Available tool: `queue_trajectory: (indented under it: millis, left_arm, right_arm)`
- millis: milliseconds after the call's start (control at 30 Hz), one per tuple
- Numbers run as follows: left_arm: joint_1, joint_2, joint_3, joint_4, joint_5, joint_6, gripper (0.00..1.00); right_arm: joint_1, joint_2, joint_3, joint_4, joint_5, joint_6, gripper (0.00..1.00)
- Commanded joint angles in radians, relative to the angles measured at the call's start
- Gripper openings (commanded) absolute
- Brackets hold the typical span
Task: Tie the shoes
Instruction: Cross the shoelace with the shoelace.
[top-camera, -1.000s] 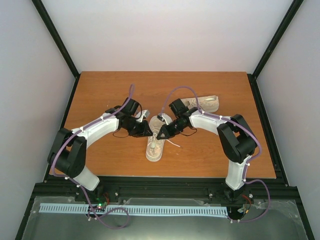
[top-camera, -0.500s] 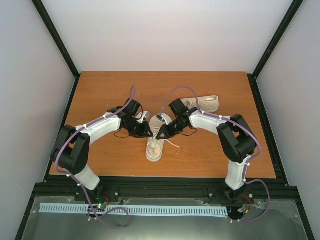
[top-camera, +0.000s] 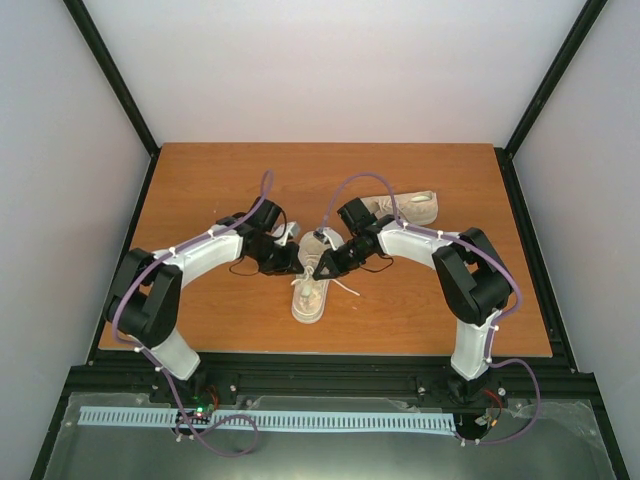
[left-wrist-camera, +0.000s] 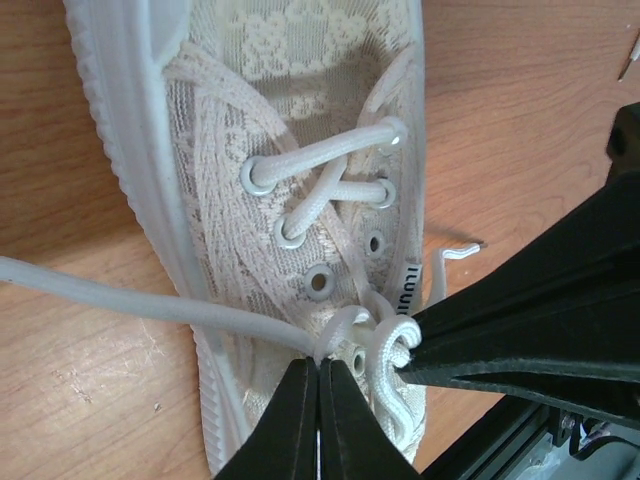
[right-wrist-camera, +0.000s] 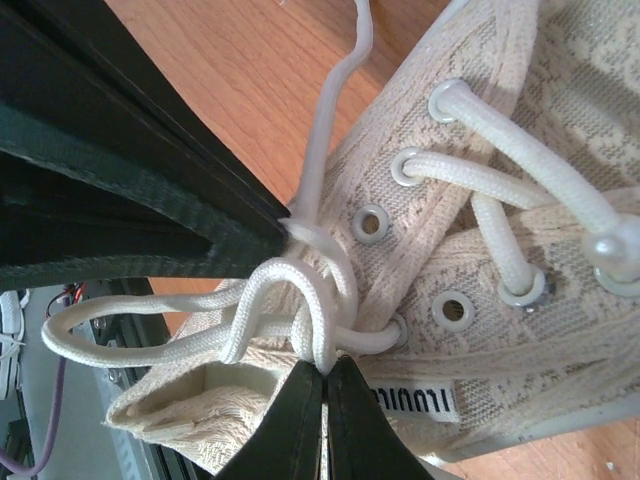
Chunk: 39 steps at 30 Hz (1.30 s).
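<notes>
A cream canvas sneaker (top-camera: 310, 290) lies mid-table, toe away from me; its laced upper fills the left wrist view (left-wrist-camera: 300, 150) and the right wrist view (right-wrist-camera: 520, 250). A second sneaker (top-camera: 410, 208) lies on its side behind the right arm. My left gripper (left-wrist-camera: 320, 365) is shut on a white lace (left-wrist-camera: 150, 305) that runs off to the left. My right gripper (right-wrist-camera: 322, 368) is shut on a looped lace (right-wrist-camera: 290, 290) at the shoe's top eyelets. Both grippers meet tip to tip over the shoe's tongue (top-camera: 311, 268).
The orange wooden table (top-camera: 200, 180) is ringed by a black frame (top-camera: 320, 372) at the near edge and grey walls. A loose lace end (top-camera: 345, 287) trails right of the near shoe. Purple cables loop above both wrists.
The left arm's elbow has shifted slightly toward the centre; the left gripper has just closed on its lace, and the right gripper stays pinched on its lace over the shoe with almost no movement.
</notes>
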Motion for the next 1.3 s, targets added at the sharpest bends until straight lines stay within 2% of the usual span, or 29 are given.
queue_trajectory:
  millis: [0,533,1100,1267]
  left_arm:
    - [0.007,-0.066,0.000,0.043,-0.030,-0.014,0.01]
    - [0.007,-0.135,-0.062,0.074,-0.045,-0.014,0.01]
    - [0.007,-0.170,-0.107,0.161,-0.064,-0.032,0.01]
    - [0.005,-0.180,-0.131,0.184,-0.030,-0.023,0.01]
  right_arm:
    - [0.007,-0.020,0.019,-0.022,0.017,0.009,0.03]
    - [0.016,0.005,0.114,-0.052,0.002,-0.002,0.03]
    - [0.053,0.087,0.123,-0.051,0.027,-0.023,0.03]
    - [0.053,0.096,0.128,-0.051,0.042,-0.015,0.03]
